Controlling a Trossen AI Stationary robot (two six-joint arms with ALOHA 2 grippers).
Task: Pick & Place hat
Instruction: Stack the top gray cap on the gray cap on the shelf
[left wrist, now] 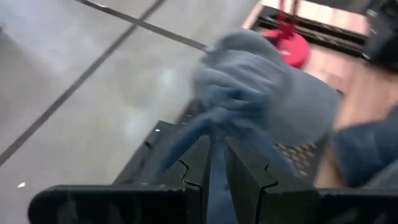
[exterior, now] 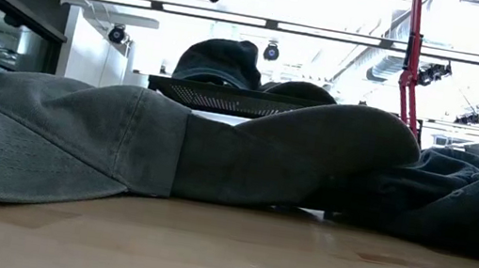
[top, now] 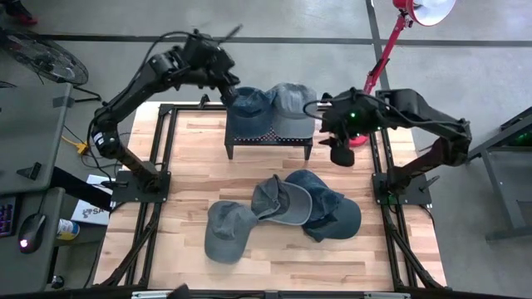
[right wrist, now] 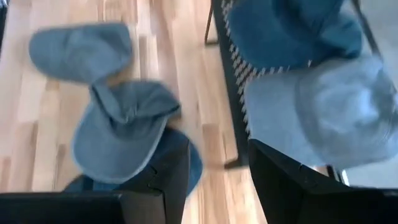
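Left gripper (top: pixel 226 83): jaws narrow, empty, in the air above the dark blue hat (top: pixel 249 106) on the black rack (top: pixel 268 144)
Grey hat (top: pixel 293 104): touching it on the right
Right gripper (top: pixel 339 149): parted, empty, off the rack's right end
Loose hats (top: pixel 291 203): on the table (top: pixel 191 166), nearer the right arm
Room: open table left of the rack

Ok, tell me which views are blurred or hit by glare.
Left wrist view: heavy motion blur over the dark blue hat beyond the left gripper. Right wrist view: softer blur across the hats and rack. Low view: bright ceiling lights leave everything backlit. High view: sharp and evenly lit.
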